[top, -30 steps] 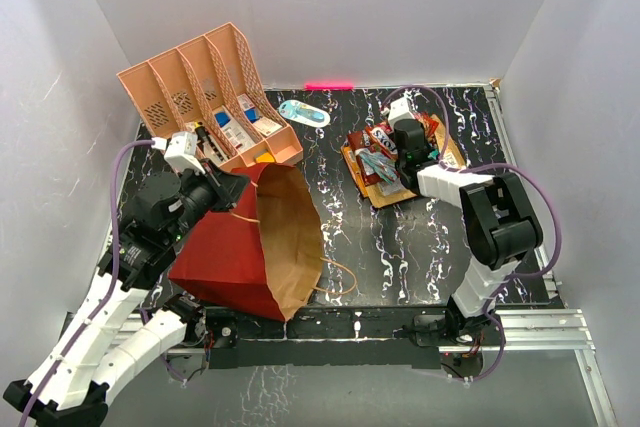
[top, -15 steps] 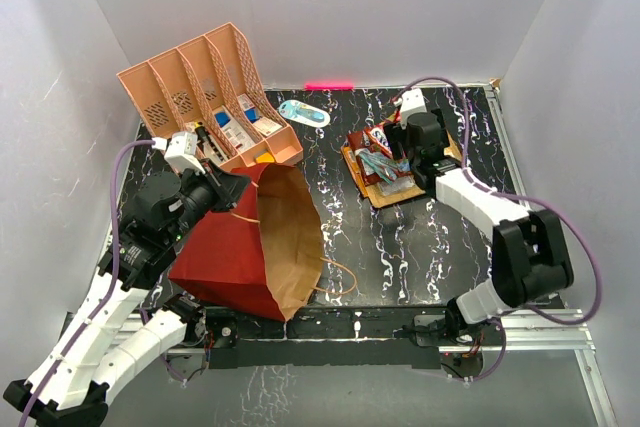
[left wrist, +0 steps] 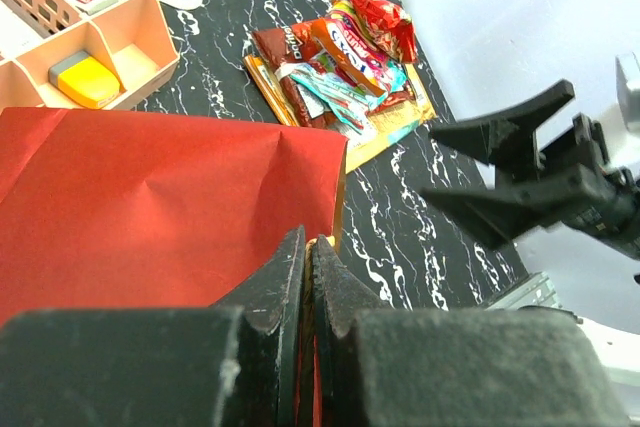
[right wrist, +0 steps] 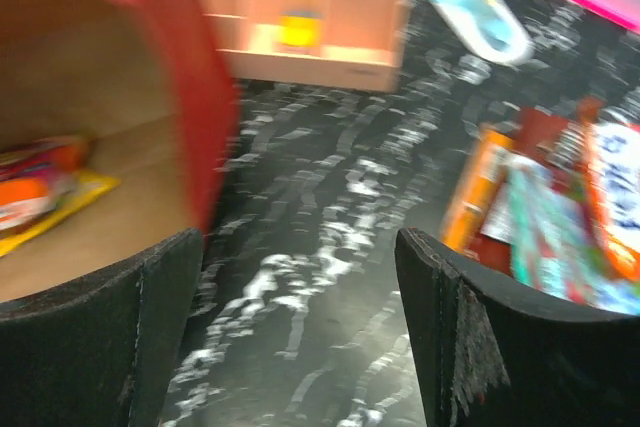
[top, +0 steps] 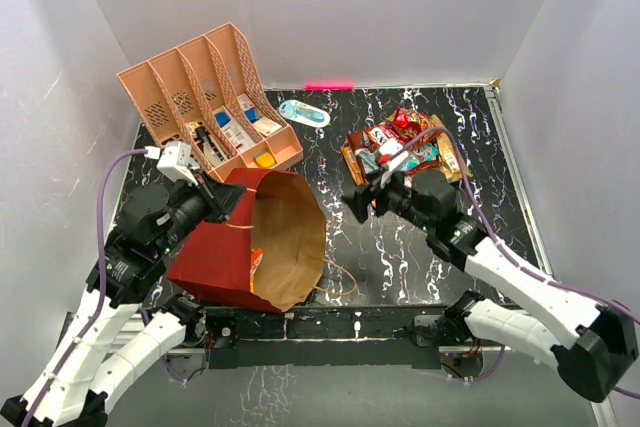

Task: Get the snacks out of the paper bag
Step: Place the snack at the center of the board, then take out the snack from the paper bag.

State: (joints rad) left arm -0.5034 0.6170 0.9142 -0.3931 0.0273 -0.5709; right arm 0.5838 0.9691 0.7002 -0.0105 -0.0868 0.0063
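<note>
The dark-red paper bag (top: 212,247) lies on its side, its brown mouth (top: 292,232) facing right. My left gripper (top: 226,197) is shut on the bag's top rim (left wrist: 335,187), pinching the paper between its fingers. An orange and yellow snack (right wrist: 40,192) lies inside the bag (right wrist: 190,77) and shows at the mouth (top: 257,265). Several snacks (top: 400,145) are piled on the table at the back right (left wrist: 340,57). My right gripper (top: 365,197) hangs open and empty between the pile and the bag mouth, pointing at the bag (right wrist: 298,247).
A peach slotted organizer (top: 205,97) with small boxes stands at the back left, close behind the bag. A light-blue oval object (top: 303,112) lies beside it. A tan cord handle (top: 340,277) trails on the black marbled table (top: 400,247) in front of the bag.
My right gripper opened over the snack pile, left a packet there, and swung left and forward toward the bag mouth. The left gripper kept its grip; the bag mouth shifted slightly.
</note>
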